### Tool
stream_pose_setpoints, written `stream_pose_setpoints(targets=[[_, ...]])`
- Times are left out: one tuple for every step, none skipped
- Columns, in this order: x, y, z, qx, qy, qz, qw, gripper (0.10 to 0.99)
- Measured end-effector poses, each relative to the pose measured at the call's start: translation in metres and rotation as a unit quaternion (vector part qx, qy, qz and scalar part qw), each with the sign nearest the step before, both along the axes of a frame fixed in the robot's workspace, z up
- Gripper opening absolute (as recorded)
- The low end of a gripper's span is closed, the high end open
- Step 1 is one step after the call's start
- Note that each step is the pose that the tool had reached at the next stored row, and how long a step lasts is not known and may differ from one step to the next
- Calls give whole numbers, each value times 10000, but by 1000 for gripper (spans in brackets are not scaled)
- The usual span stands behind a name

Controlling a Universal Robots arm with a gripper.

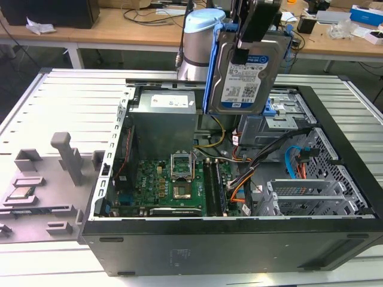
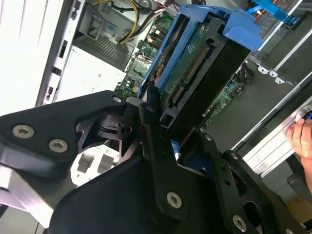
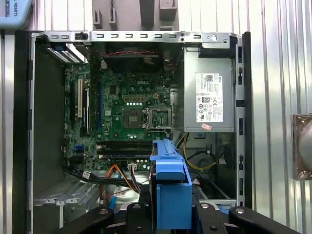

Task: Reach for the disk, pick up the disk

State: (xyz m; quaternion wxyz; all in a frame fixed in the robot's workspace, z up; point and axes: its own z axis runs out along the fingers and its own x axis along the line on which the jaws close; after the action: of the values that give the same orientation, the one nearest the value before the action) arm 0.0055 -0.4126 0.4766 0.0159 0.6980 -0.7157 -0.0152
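Observation:
The disk (image 1: 246,75), a silver hard drive with a white-and-blue label in a blue bracket, hangs upright above the back of the open computer case (image 1: 239,245). My gripper (image 1: 240,55) is shut on it from above, with a black finger lying over the label face. In the second wrist view the black fingers (image 2: 146,122) clamp the disk's (image 2: 195,63) end, where the connector edge shows. In the first wrist view the disk's blue bracket (image 3: 170,190) stands edge-on between the fingers of my gripper (image 3: 170,217), over the motherboard (image 3: 126,112).
Inside the case lie the motherboard (image 1: 173,185), the grey power supply (image 1: 163,122), cables and a metal drive cage (image 1: 287,113). A grey fixture (image 1: 48,179) with a small chip sits at the exterior view's left. A person's hand (image 2: 303,139) is near the case edge.

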Motion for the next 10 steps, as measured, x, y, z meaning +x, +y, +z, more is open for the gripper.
stream_pose_setpoints(targets=[[0,-18,-22,0,0,0,10000,365],[0,-32,-37,0,0,0,10000,365],[0,-64,-51,-1,0,0,10000,365],[0,-87,-59,0,0,0,10000,365],[0,-114,-64,-1,0,0,10000,365],[0,-134,-69,0,0,0,10000,365],[0,-159,-73,0,0,0,10000,365],[0,-192,-76,-1,0,0,10000,365],[0,-217,-78,0,0,0,10000,365],[0,-231,-79,0,0,0,10000,365]])
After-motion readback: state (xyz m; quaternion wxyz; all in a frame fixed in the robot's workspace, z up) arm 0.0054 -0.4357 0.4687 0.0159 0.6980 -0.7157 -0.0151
